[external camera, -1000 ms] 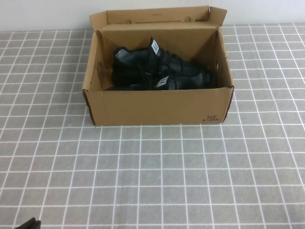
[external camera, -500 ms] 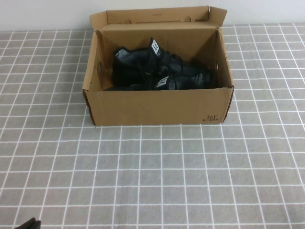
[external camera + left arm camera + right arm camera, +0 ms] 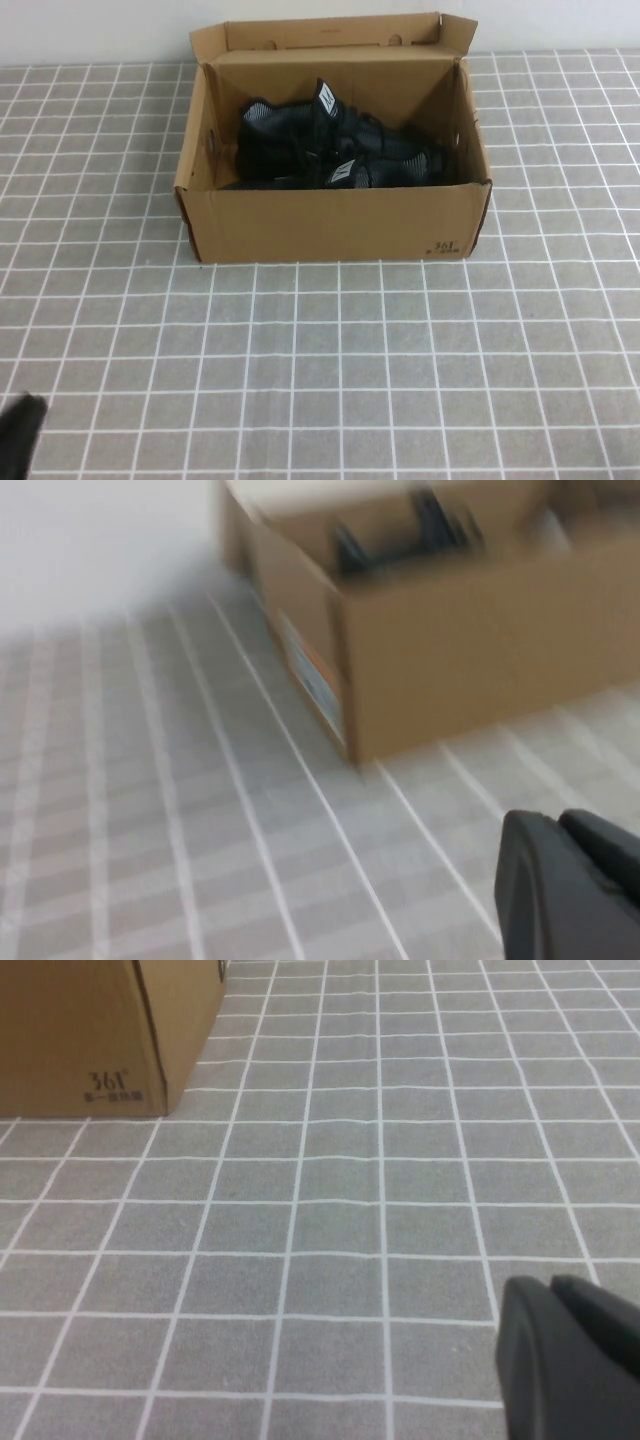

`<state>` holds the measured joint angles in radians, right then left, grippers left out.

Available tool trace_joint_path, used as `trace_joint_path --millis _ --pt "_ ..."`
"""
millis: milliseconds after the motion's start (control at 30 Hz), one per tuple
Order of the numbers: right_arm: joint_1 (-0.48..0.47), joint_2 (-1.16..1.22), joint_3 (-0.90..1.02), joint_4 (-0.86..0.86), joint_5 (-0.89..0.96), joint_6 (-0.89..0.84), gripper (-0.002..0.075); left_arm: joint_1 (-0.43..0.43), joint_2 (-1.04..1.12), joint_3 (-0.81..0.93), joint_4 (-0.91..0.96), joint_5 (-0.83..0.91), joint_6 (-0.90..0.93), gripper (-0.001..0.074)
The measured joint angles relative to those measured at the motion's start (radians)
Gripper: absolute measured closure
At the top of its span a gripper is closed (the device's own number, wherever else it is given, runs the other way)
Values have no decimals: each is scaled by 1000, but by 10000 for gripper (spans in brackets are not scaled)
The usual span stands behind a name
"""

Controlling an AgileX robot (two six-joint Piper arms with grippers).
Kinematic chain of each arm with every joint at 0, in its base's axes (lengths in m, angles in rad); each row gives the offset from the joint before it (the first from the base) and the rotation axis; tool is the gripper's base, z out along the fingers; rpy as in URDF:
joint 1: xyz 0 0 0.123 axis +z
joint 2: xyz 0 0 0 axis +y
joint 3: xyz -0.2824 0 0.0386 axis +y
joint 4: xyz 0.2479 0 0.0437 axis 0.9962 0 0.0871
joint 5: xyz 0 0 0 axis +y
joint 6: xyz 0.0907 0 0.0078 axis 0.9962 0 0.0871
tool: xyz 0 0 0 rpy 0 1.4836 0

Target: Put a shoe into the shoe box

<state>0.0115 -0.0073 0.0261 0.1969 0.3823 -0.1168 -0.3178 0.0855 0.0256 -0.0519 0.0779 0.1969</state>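
Seen from the high camera, the shoe [image 3: 340, 140] lies inside the open shoe box [image 3: 330, 225] beside its twin sneaker [image 3: 345, 174]; the left gripper [image 3: 18, 430] sits at the near left table edge. Left wrist: fingers pressed together, holding nothing. Right wrist: the right gripper [image 3: 570, 1360] hovers near the box, likewise closed and empty.

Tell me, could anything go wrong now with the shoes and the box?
Maybe. One shoe sits tilted inside the shoe box, its tongue sticking up against the twin sneaker, so the flap lid might press on it if closed. The left gripper is raised at the table's near left corner and looks blurred, so a sweep toward the box could nudge it. The right gripper hangs over bare tiles to the box's right.
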Motion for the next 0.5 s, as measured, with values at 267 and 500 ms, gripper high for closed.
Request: trace_joint_path --millis 267,500 --pt "0 0 0 2 0 0 742 231 -34 0 -50 -157 -93 736" --pt "0 -1 0 3 4 0 742 302 -94 0 -50 40 -110 736"
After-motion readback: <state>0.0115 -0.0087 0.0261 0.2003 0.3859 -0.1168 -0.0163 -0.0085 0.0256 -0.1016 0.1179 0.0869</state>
